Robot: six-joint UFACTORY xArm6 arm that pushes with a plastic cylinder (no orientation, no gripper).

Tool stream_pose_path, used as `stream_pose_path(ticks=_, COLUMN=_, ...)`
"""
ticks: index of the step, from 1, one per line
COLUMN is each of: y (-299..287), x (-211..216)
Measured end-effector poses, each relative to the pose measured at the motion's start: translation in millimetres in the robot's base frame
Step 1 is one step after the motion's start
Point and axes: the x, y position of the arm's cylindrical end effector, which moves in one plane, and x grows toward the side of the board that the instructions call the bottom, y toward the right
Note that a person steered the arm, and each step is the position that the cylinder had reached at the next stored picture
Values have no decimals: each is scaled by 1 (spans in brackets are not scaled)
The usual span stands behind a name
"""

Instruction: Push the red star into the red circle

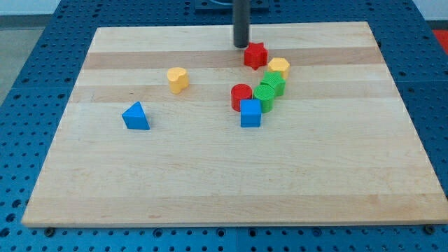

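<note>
Red star (255, 54) near board's 12 o'clock edge, just off centre toward 1 o'clock. Wooden board (210, 182) on blue pegboard table (28, 42), largest things in view. Dark rod down from 12 o'clock; my tip (241, 46) just beside star at its 10 o'clock, contact not certain. No pincer on this rig, so no open or closed state to note. Red circle (241, 95) at star's 7 o'clock, apart from it. Blue cube (250, 113) touching circle at its 5 o'clock. Two green blocks (269, 89) stacked along circle's 3 o'clock side, shapes unclear. Yellow block (278, 68) at star's 4 o'clock. Yellow heart-like block (178, 79) and blue triangle (136, 116) well apart toward 9 o'clock.
</note>
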Motion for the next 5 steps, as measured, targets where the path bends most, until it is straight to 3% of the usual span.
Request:
stream_pose_path(ticks=2, y=66, x=1)
stream_pose_path(ticks=5, y=54, x=18)
